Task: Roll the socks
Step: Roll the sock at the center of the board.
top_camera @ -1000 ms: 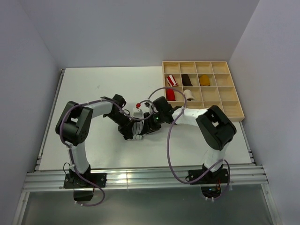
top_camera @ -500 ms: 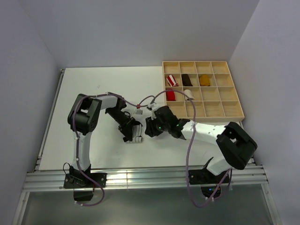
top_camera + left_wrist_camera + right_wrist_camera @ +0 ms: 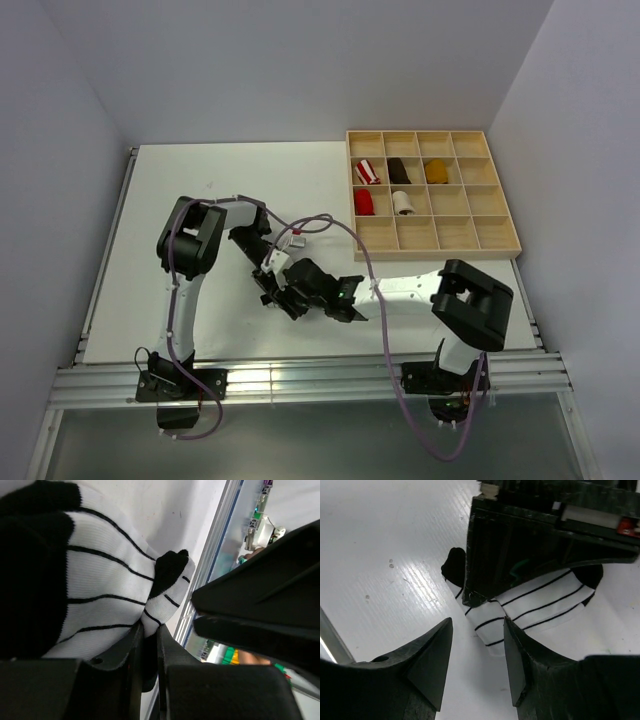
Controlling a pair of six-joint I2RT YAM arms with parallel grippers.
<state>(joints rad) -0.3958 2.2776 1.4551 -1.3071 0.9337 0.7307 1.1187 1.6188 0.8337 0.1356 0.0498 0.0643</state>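
Now the striped sock (image 3: 100, 580), white w/ black toe, lies bunched on the worktop (image 3: 380, 530), one fold pinched btw. the nearly closed left jaws. Opposite, the right jaws stand wide apart & hold nothing; sock is just beyond their tips.

The left arm (image 3: 180, 310) and right arm (image 3: 412, 295) had white link shells, bulky black joint housings and thin purple cables (image 3: 384, 345). The right gripper (image 3: 477, 622) bore black wedge-shaped plastic fingers (image 3: 427, 665).
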